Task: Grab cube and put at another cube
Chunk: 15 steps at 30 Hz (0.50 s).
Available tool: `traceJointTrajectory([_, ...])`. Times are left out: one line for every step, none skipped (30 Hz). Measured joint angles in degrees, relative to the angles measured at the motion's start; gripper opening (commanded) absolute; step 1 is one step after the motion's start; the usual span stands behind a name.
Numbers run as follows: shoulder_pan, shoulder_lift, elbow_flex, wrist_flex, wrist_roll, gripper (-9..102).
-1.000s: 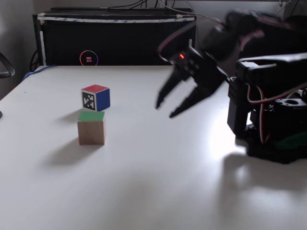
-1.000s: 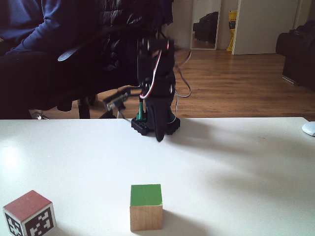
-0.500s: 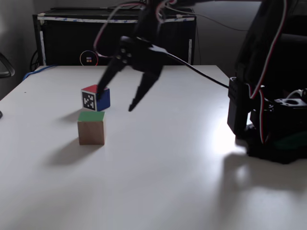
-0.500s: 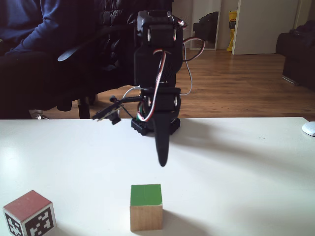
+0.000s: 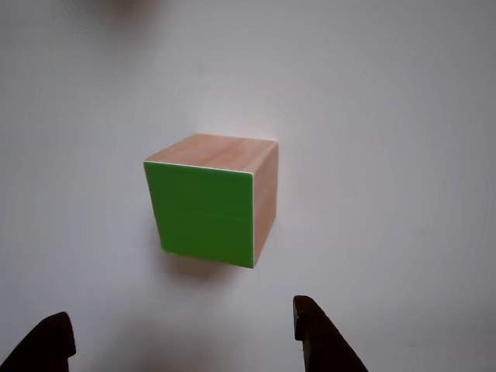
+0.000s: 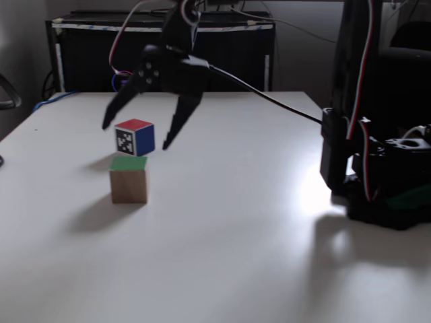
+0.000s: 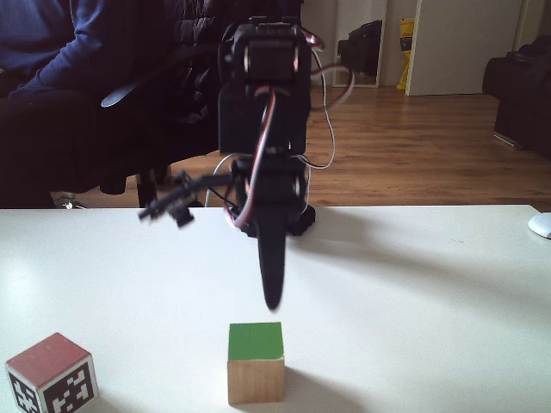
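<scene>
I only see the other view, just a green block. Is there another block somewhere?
Observer: Yes. In a fixed view, a red-topped cube sits left of the green cube, apart from it.
Child: Is my hand touching the green one?
Observer: No. The hand hangs open in the air above it.
Child: Is anybody there?
Observer: A person in dark blue sits behind the table.

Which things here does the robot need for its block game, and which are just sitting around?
Needed for the job:
- green cube, alone on the table
- red-topped cube with a black-and-white pattern, just behind it
- the robot's hand, open above the cubes

Just lying about:
- white table
- black box behind the table
- white mouse at the table's edge
- seated person
</scene>
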Motion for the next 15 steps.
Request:
traceJointTrajectory([-0.1,-1.5,-1.1,0.1,-0.1,44])
traceJointTrajectory([0.2,-2.9,-2.4,0.1,-0.4,44])
traceJointTrajectory([0.6,-4.5,-3.6,0.3,-0.4,44])
traceJointTrajectory([1.1,-5.8,-4.7,0.6,-0.4,44])
traceJointTrajectory([1.5,-7.0,-5.6,0.8,-0.4,44])
traceJointTrajectory([1.6,-8.2,-6.5,1.0,-0.4,44])
traceJointTrajectory([1.5,-9.1,-7.3,1.0,-0.4,44])
traceJointTrajectory([1.2,-9.8,-8.0,1.2,-0.5,44])
traceJointTrajectory([1.1,-10.5,-8.7,1.4,-0.7,44])
traceJointTrajectory([0.9,-11.2,-9.3,1.4,-0.9,44])
traceJointTrajectory([0.9,-12.0,-9.8,1.5,-1.0,44])
traceJointTrajectory([1.0,-12.7,-10.3,1.5,-1.1,44])
traceJointTrajectory([1.1,-13.4,-10.8,1.5,-1.2,44])
traceJointTrajectory([1.3,-14.0,-11.3,1.7,-1.2,44])
traceJointTrajectory([1.5,-14.7,-12.0,2.0,-1.3,44])
